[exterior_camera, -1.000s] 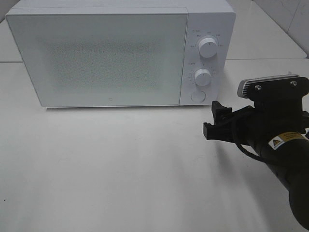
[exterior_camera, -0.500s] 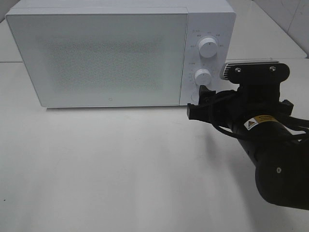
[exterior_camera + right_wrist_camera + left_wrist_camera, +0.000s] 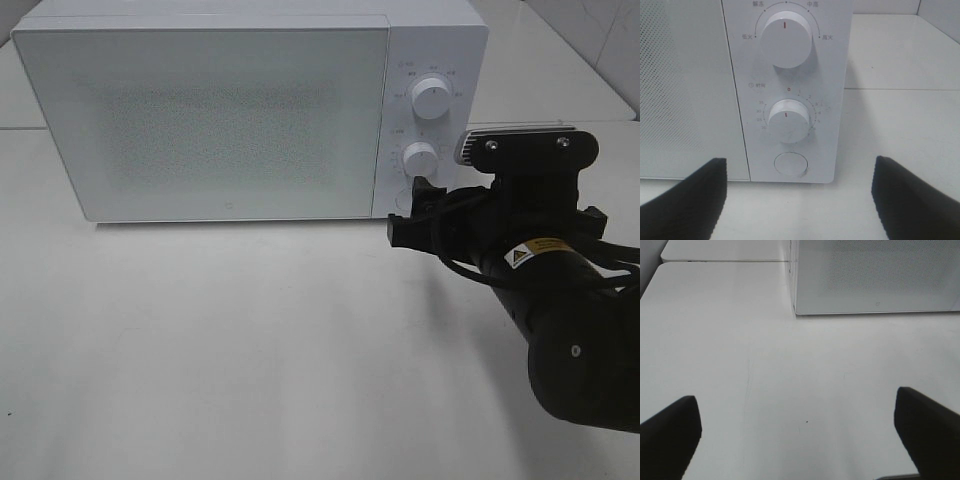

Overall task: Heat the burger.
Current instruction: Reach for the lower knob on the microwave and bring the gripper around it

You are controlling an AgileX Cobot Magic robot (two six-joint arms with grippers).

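Note:
The burger is out of view in every frame. A white microwave (image 3: pixel 200 110) stands at the back of the table with its door shut. My right gripper (image 3: pixel 412 215) hangs open just in front of the control panel, level with the round door button (image 3: pixel 790 163). Nothing sits between its fingers (image 3: pixel 690 200). The right wrist view also shows the upper knob (image 3: pixel 786 39) and the timer knob (image 3: pixel 788 120). My left gripper (image 3: pixel 799 437) is open over bare table, short of the microwave's front left corner (image 3: pixel 796 310); the exterior high view does not show it.
The white table (image 3: pixel 200 340) stretches in front of the microwave. A second white table surface (image 3: pixel 560 70) lies behind and to the right. In the exterior high view, the right arm's body (image 3: pixel 560 320) fills the lower right.
The right arm moved left and toward the microwave's control panel, then held still for the last half second. The microwave door stayed shut.

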